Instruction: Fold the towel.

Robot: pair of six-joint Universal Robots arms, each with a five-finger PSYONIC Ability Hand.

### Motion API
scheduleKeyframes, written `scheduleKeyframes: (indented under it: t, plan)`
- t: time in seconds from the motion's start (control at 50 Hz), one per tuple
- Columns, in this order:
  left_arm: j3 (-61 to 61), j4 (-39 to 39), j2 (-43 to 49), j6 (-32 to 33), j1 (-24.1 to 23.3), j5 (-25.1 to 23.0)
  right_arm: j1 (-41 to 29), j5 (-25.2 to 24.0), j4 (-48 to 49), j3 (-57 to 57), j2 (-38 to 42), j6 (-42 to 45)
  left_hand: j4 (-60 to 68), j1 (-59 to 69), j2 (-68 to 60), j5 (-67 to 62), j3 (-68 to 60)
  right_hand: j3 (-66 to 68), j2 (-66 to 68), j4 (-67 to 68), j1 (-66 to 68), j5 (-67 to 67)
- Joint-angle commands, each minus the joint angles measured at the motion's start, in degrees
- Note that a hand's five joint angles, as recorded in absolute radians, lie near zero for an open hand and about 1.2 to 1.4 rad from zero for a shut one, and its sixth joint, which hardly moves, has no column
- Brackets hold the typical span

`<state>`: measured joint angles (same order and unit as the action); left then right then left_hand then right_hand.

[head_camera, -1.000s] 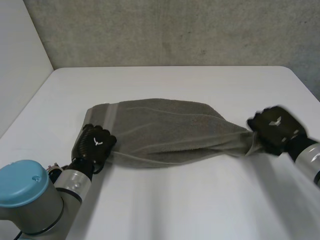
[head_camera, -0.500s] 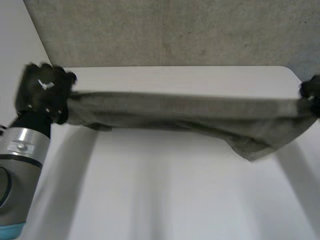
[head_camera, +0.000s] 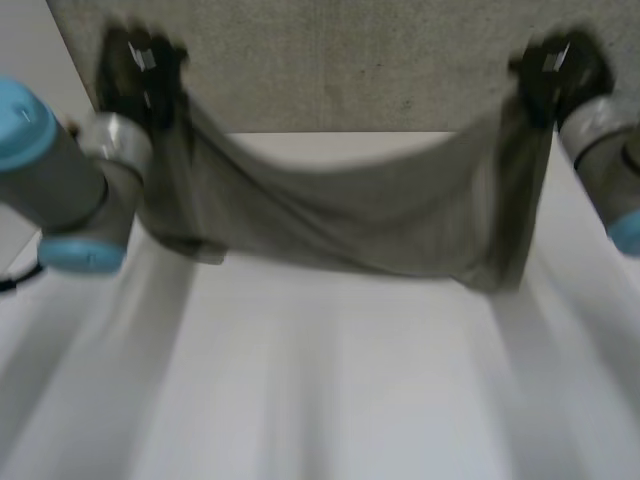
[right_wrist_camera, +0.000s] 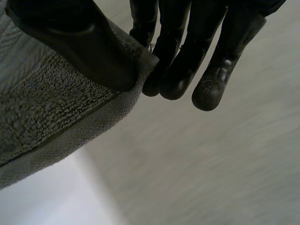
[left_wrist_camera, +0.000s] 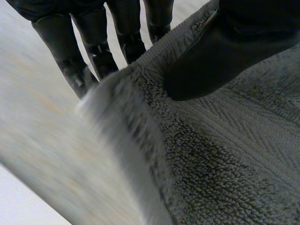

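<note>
A grey-green towel (head_camera: 340, 215) hangs in the air above the white table (head_camera: 330, 380), stretched and sagging between both hands. My left hand (head_camera: 140, 75) is raised high at the far left and pinches one upper corner of the towel (left_wrist_camera: 211, 154) between its thumb (left_wrist_camera: 220, 56) and fingers (left_wrist_camera: 93, 51). High at the far right, my right hand (head_camera: 555, 70) pinches the other upper corner of the towel (right_wrist_camera: 51, 112) between its thumb (right_wrist_camera: 84, 47) and fingers (right_wrist_camera: 187, 56). The towel's lower edge dangles just above the table.
A rough grey wall (head_camera: 340, 60) rises behind the table. Both arms, the left arm (head_camera: 60, 170) and the right arm (head_camera: 605, 150), reach up along the table's sides.
Both hands have lifted the towel off the table and carried it up and away from me. The towel has spread out wide and now hangs between them.
</note>
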<state>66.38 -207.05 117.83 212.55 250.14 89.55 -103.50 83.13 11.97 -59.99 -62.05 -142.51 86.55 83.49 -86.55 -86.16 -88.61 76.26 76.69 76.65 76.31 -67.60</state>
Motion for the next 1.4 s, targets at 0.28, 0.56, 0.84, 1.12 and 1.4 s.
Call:
scheduleKeyframes:
  t: [0.28,0.56,0.84,1.12,1.4]
  plan:
    - [13.38,-13.20,-4.27,-15.14,2.28,-2.34,0.58,-12.37,11.85,-13.29,-6.42,-7.70,-6.55,-3.49,6.55,16.16,8.61,3.74,3.31,3.35,3.69,-2.40]
    - [45.66,-27.97,-5.67,-13.56,4.83,-13.95,5.93,-25.12,11.24,-37.46,-7.99,-1.39,-6.55,-3.49,6.55,16.16,8.61,3.74,3.31,3.35,3.69,-2.40]
    - [55.79,-22.08,-27.39,-14.35,10.46,-14.31,17.44,-26.36,-6.50,-40.47,-31.71,-8.48,-6.55,-3.49,6.55,16.16,8.61,3.74,3.31,3.35,3.69,-2.40]
    - [58.42,-11.97,-32.40,-14.44,12.13,-18.09,21.94,-26.27,-15.40,-37.74,-31.49,-5.95,-6.55,-3.49,6.55,16.16,8.61,3.74,3.31,3.35,3.69,-2.40]
    - [31.88,-10.57,0.38,-12.86,9.23,-19.15,9.47,-13.28,-14.78,-12.55,3.66,-1.37,-6.55,-3.49,6.55,16.16,8.61,3.74,3.31,3.35,3.69,-2.40]
